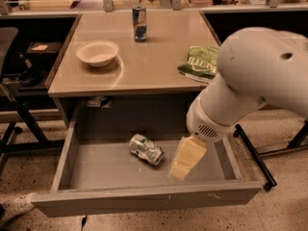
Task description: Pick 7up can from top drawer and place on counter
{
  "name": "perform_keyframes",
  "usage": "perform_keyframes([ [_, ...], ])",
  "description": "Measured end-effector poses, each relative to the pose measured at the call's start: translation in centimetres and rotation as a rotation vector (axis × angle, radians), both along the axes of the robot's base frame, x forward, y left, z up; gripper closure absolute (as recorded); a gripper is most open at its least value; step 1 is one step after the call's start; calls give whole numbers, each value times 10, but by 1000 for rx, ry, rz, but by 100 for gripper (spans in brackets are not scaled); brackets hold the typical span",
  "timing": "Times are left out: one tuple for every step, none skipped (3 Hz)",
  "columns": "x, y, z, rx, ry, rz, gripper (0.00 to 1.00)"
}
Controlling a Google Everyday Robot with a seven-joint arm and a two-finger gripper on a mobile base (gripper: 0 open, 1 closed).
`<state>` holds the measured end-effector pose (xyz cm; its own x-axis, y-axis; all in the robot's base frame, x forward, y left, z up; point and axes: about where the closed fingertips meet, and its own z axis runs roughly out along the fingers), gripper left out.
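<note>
Dented can [146, 149]: lying on its side, middle of the open drawer [91, 167] floor. My pincer [185, 160]: in the drawer, just beside the can, not touching; width cannot be told. On the table [159, 66]: bowl [97, 53], blue can [139, 23], green bag [199, 62]

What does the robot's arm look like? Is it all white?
Mostly. The arm is fat, round and smooth white, with a little slotted vent near the wrist and one small dark dot. The gripper is pale yellow and blocky, over the top drawer, beside the 7up can.
</note>
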<state>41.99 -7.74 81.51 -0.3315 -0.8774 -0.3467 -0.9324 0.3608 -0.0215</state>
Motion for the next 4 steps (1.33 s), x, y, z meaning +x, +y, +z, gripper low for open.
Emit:
perform_keyframes([
  [20, 43, -32, 48, 6, -17, 0],
  [20, 43, -33, 48, 7, -17, 0],
  [35, 60, -60, 96, 44, -63, 0],
  [55, 85, -95, 123, 74, -113, 0],
])
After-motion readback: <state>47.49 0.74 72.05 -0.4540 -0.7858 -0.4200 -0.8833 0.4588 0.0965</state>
